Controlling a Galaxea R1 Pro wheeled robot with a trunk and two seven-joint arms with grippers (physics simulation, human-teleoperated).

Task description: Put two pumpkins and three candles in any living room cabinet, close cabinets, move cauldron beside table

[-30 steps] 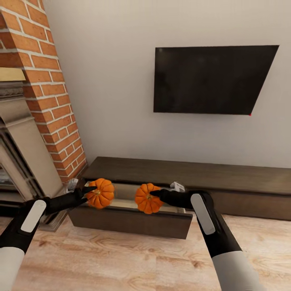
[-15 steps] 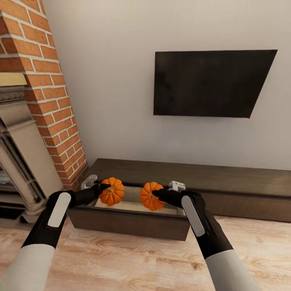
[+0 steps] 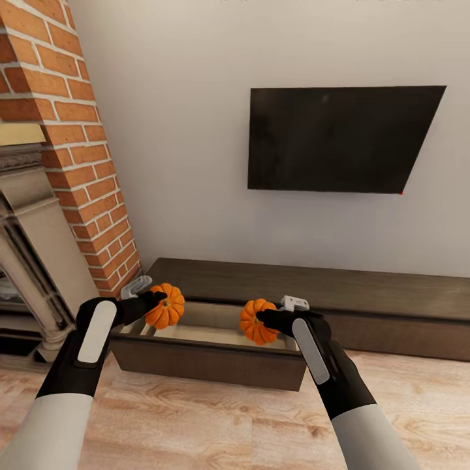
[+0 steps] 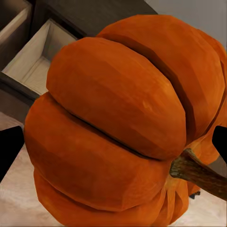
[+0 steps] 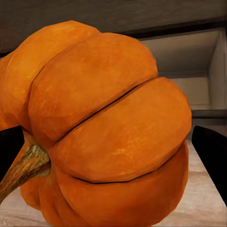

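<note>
Each gripper, left gripper [image 3: 149, 301] and right gripper [image 3: 266, 320], clamps a pumpkin just above the cabinet's [image 3: 365, 287] open drawer [image 3: 209, 356], left pumpkin [image 3: 164, 306] near its left end, right pumpkin [image 3: 256, 321] toward its right.

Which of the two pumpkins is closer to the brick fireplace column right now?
The pumpkin in the left gripper: that pumpkin hangs over the open drawer's end nearest the brick column. The other pumpkin, in the right gripper, is farther from the bricks.

Two pumpkins [image 3: 164, 305] [image 3: 256, 321] above open cabinet [image 3: 209, 359]
</note>
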